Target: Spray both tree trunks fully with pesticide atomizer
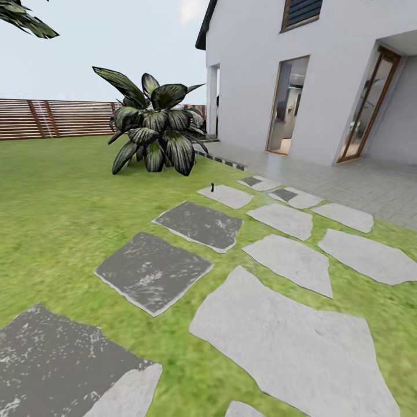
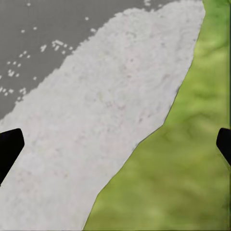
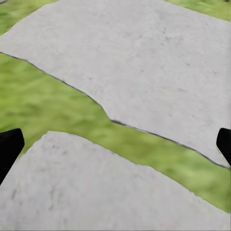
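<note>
Approach step: both grippers, left [image 2: 115,144] and right [image 3: 115,144], wide open and empty over paving slabs [image 1: 289,341]; judged next: drive toward the small dark object [image 1: 212,187], possibly the atomizer, far ahead.

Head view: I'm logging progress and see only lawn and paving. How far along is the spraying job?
Nothing looks done yet. The left gripper and right gripper are both open with nothing between the fingers, hanging over paving slabs and lawn. A small dark object, too small to identify, stands on a far slab. Finding the atomizer and spraying both trunks remain.
</note>
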You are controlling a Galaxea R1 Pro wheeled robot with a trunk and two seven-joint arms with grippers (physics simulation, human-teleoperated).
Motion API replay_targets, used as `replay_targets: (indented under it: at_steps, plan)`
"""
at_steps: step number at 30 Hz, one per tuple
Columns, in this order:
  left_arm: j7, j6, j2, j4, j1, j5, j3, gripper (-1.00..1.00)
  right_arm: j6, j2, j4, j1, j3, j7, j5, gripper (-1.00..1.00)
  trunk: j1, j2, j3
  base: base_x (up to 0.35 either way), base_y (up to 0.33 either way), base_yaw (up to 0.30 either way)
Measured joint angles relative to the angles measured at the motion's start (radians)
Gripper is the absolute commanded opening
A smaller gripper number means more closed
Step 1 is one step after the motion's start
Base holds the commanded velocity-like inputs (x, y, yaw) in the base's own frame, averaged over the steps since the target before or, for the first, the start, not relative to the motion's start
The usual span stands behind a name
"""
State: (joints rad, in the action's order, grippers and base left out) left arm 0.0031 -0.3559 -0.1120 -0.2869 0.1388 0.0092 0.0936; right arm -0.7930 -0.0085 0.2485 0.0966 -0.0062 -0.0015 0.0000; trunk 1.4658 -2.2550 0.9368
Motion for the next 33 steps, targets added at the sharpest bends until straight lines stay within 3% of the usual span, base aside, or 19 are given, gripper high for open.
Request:
replay_targets:
  at_steps: [33]
  plan:
    - [0.0,0.001,0.0,0.0,0.0,0.0,0.0,1.0,0.0,0.0,0.0,0.0,0.0,-0.001,0.0,1.0,0.0,0.0,0.0,0.334,-0.077,0.0]
